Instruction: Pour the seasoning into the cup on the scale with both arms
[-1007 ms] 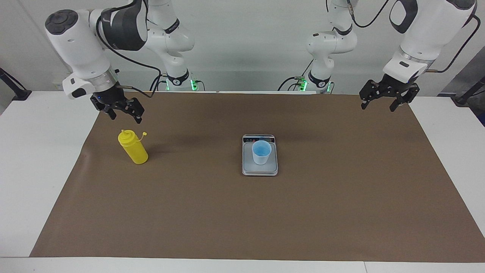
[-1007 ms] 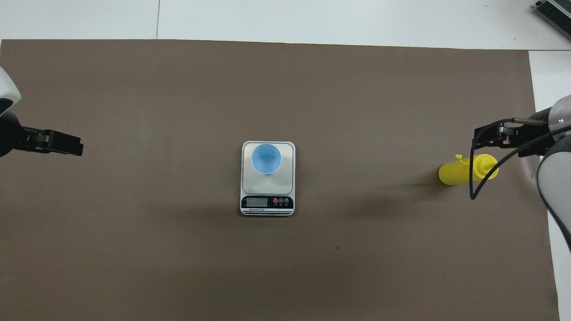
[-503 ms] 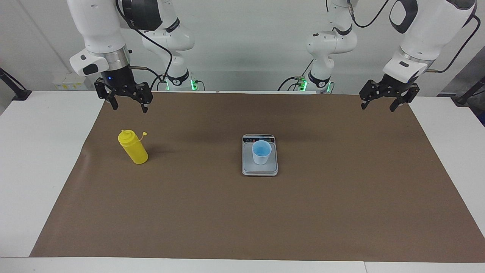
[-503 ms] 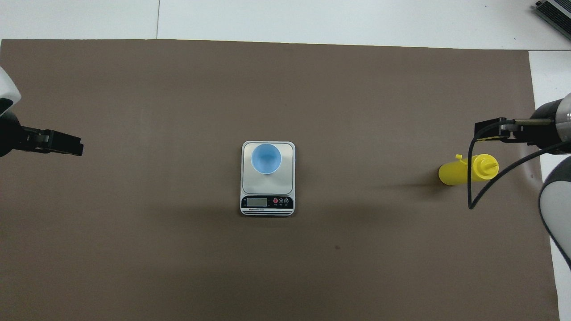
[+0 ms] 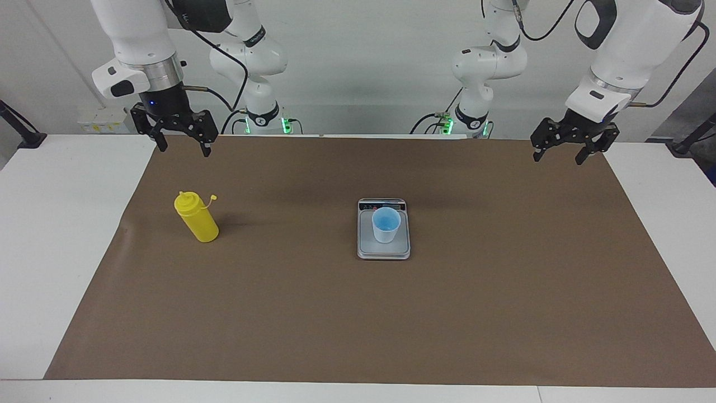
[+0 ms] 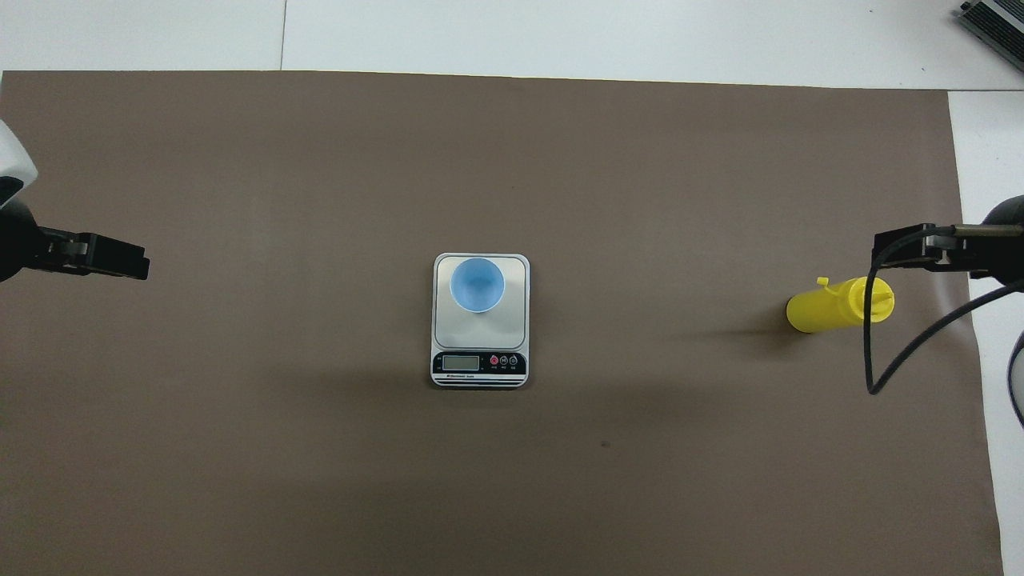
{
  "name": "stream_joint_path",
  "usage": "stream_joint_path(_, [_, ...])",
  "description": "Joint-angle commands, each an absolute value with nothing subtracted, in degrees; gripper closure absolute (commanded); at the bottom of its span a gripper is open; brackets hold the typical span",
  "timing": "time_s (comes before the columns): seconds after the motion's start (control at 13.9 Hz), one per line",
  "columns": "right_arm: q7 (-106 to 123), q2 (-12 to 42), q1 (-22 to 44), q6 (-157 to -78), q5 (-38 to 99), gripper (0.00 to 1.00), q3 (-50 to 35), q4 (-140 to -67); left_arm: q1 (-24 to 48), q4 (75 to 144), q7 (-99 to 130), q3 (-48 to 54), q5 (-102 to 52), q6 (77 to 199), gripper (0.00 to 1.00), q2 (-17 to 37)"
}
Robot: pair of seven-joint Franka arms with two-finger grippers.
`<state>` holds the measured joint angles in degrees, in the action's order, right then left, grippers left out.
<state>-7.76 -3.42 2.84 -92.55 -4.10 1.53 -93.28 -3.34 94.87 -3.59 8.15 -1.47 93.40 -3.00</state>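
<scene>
The yellow seasoning bottle (image 5: 197, 221) stands upright on the brown mat toward the right arm's end of the table, its cap hanging on its tether; it also shows in the overhead view (image 6: 832, 308). The light blue cup (image 5: 386, 224) (image 6: 477, 284) stands on the grey scale (image 5: 384, 250) (image 6: 514, 320) at the mat's middle. My right gripper (image 5: 183, 148) (image 6: 908, 248) is open and empty, raised in the air above the mat, clear of the bottle. My left gripper (image 5: 558, 158) (image 6: 120, 258) is open and empty, waiting over the mat at the left arm's end.
A brown mat (image 5: 358, 313) covers most of the white table (image 5: 50, 224). A black cable (image 6: 872, 352) hangs in a loop from the right arm and crosses the bottle's top in the overhead view. A dark device (image 6: 992, 24) sits at the table's corner.
My right gripper has risen from just above the bottle's top and drawn back toward the right arm's base. The bottle, cup, scale and left arm have not moved.
</scene>
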Motion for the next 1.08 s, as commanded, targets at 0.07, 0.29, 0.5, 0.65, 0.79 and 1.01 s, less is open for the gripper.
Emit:
stream_joint_path(0.07, [-5.01,2.11,1.93,-87.45,-0.54,0.00,1.32,-85.42,-2.90,97.21,-3.96,7.65,-2.02,94.48,0.00,-4.92])
stream_joint_path(0.29, [-5.62,-0.61,1.49,-90.87,0.26,0.00,1.32,-91.56,-2.90,97.29,-4.04,7.65,-2.02,94.48,0.00,-4.92])
stream_joint_path(0.5, [-5.98,-1.76,2.02,-90.97,0.26,0.00,1.32,-93.51,-2.90,97.29,-4.04,7.65,-2.02,94.48,0.00,-5.01])
stream_joint_path(0.65, [-5.72,-1.76,2.02,-90.79,0.26,0.00,1.32,-93.60,-2.90,97.29,-4.04,7.65,-2.02,94.48,0.00,-5.01])
stream_joint_path(0.79, [-5.80,-1.76,2.11,-91.05,0.26,0.00,1.32,-93.69,-2.90,97.29,-4.04,7.65,-2.02,94.48,0.00,-5.01])
stream_joint_path(1.01, [-6.24,-1.76,2.11,-91.23,0.26,0.00,1.23,-93.69,-2.90,97.29,-4.04,7.65,-2.02,94.48,0.00,-5.01])
